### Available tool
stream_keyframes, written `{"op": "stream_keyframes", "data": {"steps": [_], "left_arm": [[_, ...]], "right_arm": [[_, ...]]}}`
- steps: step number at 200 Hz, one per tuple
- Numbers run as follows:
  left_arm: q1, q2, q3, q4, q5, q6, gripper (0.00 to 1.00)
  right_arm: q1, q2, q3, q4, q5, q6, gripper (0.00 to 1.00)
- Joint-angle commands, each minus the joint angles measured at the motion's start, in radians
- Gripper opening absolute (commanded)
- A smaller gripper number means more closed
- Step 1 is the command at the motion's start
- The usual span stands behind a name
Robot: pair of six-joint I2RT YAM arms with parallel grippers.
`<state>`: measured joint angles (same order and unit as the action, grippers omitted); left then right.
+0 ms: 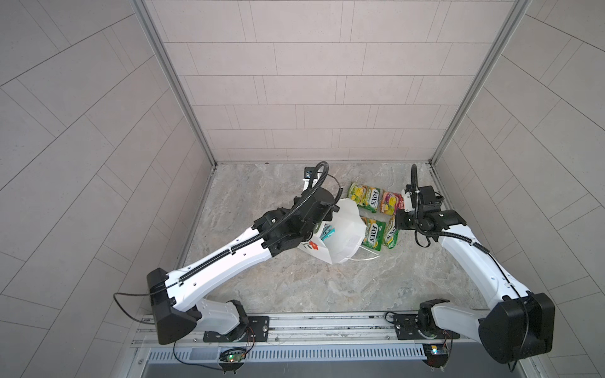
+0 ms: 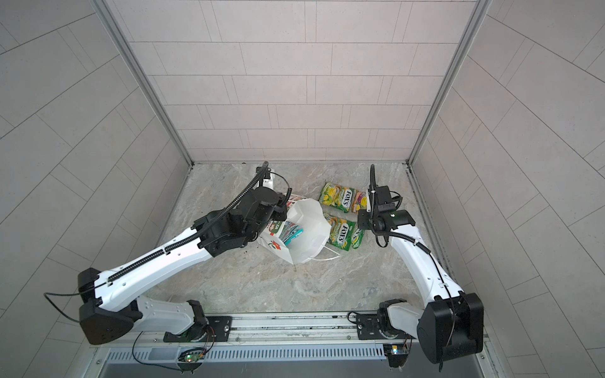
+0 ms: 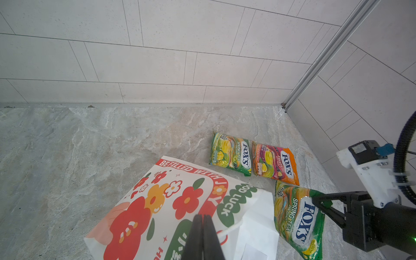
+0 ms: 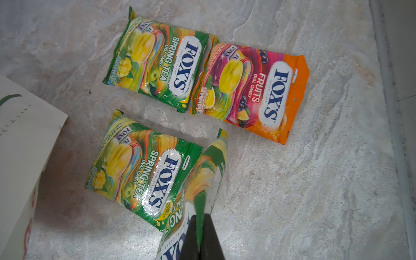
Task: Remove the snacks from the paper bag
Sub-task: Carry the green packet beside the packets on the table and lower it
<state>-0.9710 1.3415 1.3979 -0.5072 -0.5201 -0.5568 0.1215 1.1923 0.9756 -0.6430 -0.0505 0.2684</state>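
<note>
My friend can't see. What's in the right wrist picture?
The right pincer is shut on a green Fox's packet. Two more green packets and an orange packet lie flat on the marble table, near a corner of the paper bag.

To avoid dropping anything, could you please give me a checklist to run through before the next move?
1. Grip: right gripper shut on the green packet: ok.
2. Held packet's lower end resting on the table: cannot tell.
3. Hold: left gripper shut on the paper bag at its rim: ok.
4. Bag mouth open towards the top views: ok.
5. Bag emptied: not ok, teal packets lie inside.
</note>
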Motion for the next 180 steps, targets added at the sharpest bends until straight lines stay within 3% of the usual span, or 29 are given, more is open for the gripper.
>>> {"op": "stream_keyframes", "data": {"steps": [1,163,180], "left_arm": [[0.005,-0.018,0.0,0.002,-0.018,0.015,0.0],[0.004,-0.008,0.032,-0.02,-0.004,0.03,0.0],[0.005,-0.002,0.042,-0.025,0.006,0.034,0.0]], "right_arm": [[-0.002,0.018,-0.021,-0.02,0.081,-0.016,0.0],[-0.003,0.121,-0.022,-0.044,0.314,-0.021,0.0],[-0.005,0.132,-0.034,-0.035,0.346,-0.024,0.05]]}}
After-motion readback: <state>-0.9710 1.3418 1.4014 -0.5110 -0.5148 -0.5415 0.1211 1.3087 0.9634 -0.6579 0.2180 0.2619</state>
